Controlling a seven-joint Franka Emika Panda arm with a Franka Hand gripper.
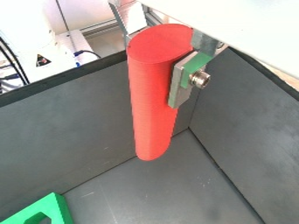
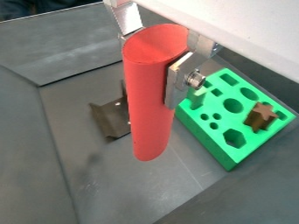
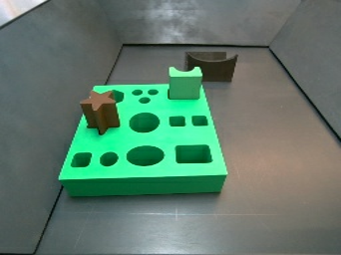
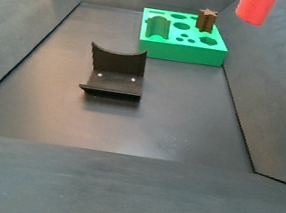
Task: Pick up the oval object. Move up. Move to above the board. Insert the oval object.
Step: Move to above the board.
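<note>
While the oval object [image 1: 153, 92] hangs upright in the air, it is pinched between the gripper [image 1: 162, 54] fingers, the jaws closed on its upper part; both wrist views show one silver finger plate [image 1: 187, 77] pressed flat against the peg's side, and the other finger [image 1: 122, 19] shows behind the top edge. In the wrist views the red peg's lower end is clear of the dark floor [image 2: 93, 166], touching nothing beneath. In a side view only the peg's lower tip [image 4: 255, 7] shows at the upper frame edge, raised above and just to the side of the board [image 4: 182, 49]; the gripper itself is out of frame there. The board lies flat on the floor near the far wall, its top cut with round, square and hexagonal holes. A brown star-shaped block [image 3: 99, 109] stands in one hole near a board corner, and a small green notched block [image 3: 185, 82] stands upright at the board's far edge. The fixture [image 4: 113, 72] stands on the floor well apart from the board; a wrist view shows it [image 2: 110, 120] partly hidden behind the peg. Grey walls [image 3: 54, 60] enclose the work area.
</note>
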